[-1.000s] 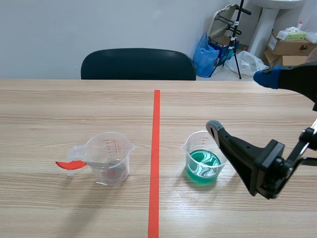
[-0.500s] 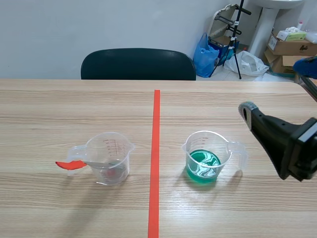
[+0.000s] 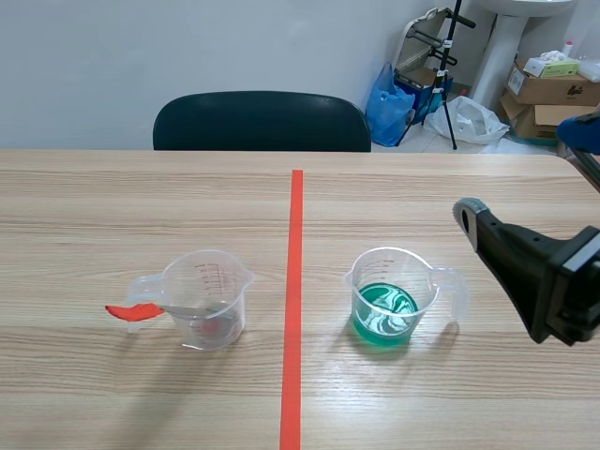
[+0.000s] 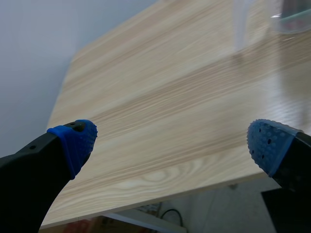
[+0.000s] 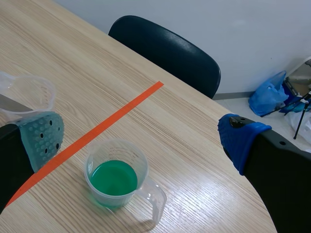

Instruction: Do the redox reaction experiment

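Observation:
A clear measuring cup of green liquid (image 3: 386,300) stands right of the tape line, its handle (image 3: 457,291) pointing right. In the right wrist view this green cup (image 5: 116,175) lies ahead of and below my right gripper (image 5: 141,140), whose fingers stand wide apart with nothing between them. In the scene view the right gripper (image 3: 521,171) hovers to the right of the cup, clear of the handle. Left of the tape, a second clear cup (image 3: 208,298) holds a red-handled spoon (image 3: 133,310). My left gripper (image 4: 170,145) is open over the table's edge.
An orange-red tape line (image 3: 293,300) runs down the middle of the wooden table (image 3: 112,206). A dark chair (image 3: 262,122) stands at the far side. Boxes and bags (image 3: 544,80) sit on the floor beyond. A clear cup (image 4: 291,14) shows partly, ahead of the left gripper.
My right gripper has drawn back to the right and upward from the green cup, uncovering its handle. In the last half second it barely moved. Both cups stayed put.

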{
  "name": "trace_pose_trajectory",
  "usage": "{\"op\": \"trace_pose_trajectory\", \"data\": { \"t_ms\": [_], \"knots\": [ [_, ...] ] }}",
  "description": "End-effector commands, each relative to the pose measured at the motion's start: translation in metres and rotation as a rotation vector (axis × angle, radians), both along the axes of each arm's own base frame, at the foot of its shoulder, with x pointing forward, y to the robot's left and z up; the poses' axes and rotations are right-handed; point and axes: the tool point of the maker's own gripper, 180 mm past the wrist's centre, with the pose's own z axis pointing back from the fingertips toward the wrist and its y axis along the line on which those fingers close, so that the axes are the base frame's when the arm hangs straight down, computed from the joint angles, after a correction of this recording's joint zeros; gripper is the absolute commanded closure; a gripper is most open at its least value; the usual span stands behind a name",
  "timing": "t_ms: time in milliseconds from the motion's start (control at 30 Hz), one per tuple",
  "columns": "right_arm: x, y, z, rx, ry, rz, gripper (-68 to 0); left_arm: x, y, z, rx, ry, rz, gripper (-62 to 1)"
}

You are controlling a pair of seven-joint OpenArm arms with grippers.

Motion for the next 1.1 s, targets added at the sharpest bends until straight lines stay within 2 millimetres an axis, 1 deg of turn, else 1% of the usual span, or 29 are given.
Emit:
{"op": "trace_pose_trajectory", "data": {
  "t_ms": [0,167,267,367,433,567,700,900,967,1067],
  "knots": [
    [0.002,0.001,0.007,0.014,-0.021,0.005,-67.9,0.003,0.004,0.007,0.012,-0.018,0.002,-62.3],
    [0.002,0.001,0.006,0.012,-0.018,0.004,-67.9,0.010,0.004,0.009,-0.008,-0.017,-0.029,-62.3],
    [0.002,0.001,0.006,0.013,-0.019,0.004,-67.9,0.013,0.000,0.007,-0.050,-0.002,-0.074,-62.3],
    [0.002,0.001,0.006,0.012,-0.018,0.004,-67.9,0.016,0.002,0.009,-0.090,-0.007,-0.078,-62.3],
    [0.002,0.001,0.006,0.013,-0.019,0.004,-67.9,0.018,0.000,0.011,-0.129,-0.010,-0.095,-62.3],
    [0.002,0.001,0.006,0.013,-0.019,0.004,-67.9,0.020,-0.015,0.010,-0.225,0.002,-0.146,-62.3],
    [0.002,0.001,0.006,0.013,-0.019,0.004,-67.9,0.021,-0.029,0.008,-0.264,0.007,-0.173,-62.3],
    [0.002,0.001,0.006,0.013,-0.019,0.004,-67.9,0.017,-0.051,-0.004,-0.305,0.060,-0.222,-62.3],
    [0.002,0.001,0.006,0.013,-0.019,0.004,-67.9,0.016,-0.056,-0.006,-0.317,0.069,-0.229,-62.3],
    [0.002,0.001,0.006,0.013,-0.019,0.004,-67.9,0.016,-0.056,-0.006,-0.317,0.068,-0.230,-62.3]
  ]
}}
